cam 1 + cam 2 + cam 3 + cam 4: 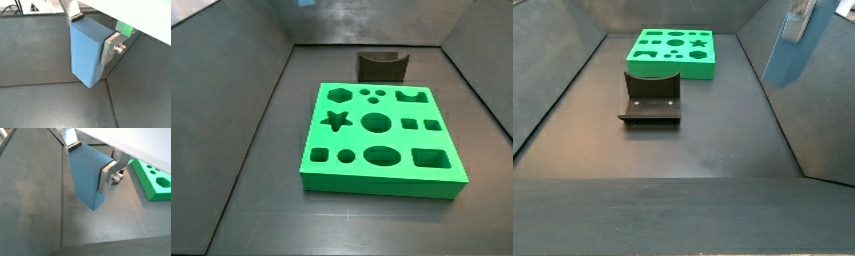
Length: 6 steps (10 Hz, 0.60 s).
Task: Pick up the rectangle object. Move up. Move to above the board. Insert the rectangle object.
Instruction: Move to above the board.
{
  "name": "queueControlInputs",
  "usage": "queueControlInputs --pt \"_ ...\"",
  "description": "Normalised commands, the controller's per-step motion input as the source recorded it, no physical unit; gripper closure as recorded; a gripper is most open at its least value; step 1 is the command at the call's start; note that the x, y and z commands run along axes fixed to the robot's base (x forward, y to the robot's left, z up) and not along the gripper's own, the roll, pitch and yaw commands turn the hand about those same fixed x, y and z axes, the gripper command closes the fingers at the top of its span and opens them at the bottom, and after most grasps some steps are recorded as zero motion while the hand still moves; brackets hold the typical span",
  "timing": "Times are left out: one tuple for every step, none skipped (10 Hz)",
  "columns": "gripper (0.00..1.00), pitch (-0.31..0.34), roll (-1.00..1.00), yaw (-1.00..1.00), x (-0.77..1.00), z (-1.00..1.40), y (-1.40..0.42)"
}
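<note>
Dark grey floor [673, 150] inside grey walls; one green board [378, 135], one dark fixture [651, 98], one light-blue rectangle object [87, 54]. Gripper [93, 31] clamps the rectangle object between both fingers [111, 46], aloft, off the floor, apart from the board.

Rectangle object [85, 178] between gripper [90, 155] jaws

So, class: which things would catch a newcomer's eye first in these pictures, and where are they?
First, the light-blue block, clamped between the gripper's silver fingers and held clear above the dark floor; in a side view it hangs near the right wall. Next, the bright green board, lying flat with its star, hexagon, round and square holes all empty. The dark fixture stands just in front of it.
</note>
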Motion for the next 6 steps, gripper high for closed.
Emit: queueControlInputs --pt "1.00 0.076 0.06 0.02 -0.03 0.88 0.00" --pt "1.00 0.080 0.06 0.02 -0.02 0.73 -0.01" --pt "1.00 0.081 0.07 0.03 -0.01 0.58 -0.01" --pt "1.00 0.083 0.08 0.03 -0.01 0.43 -0.01" --pt "1.00 0.083 0.07 0.02 0.00 0.23 -0.01" --pt "1.00 0.084 0.03 -1.00 0.25 0.10 -1.00"
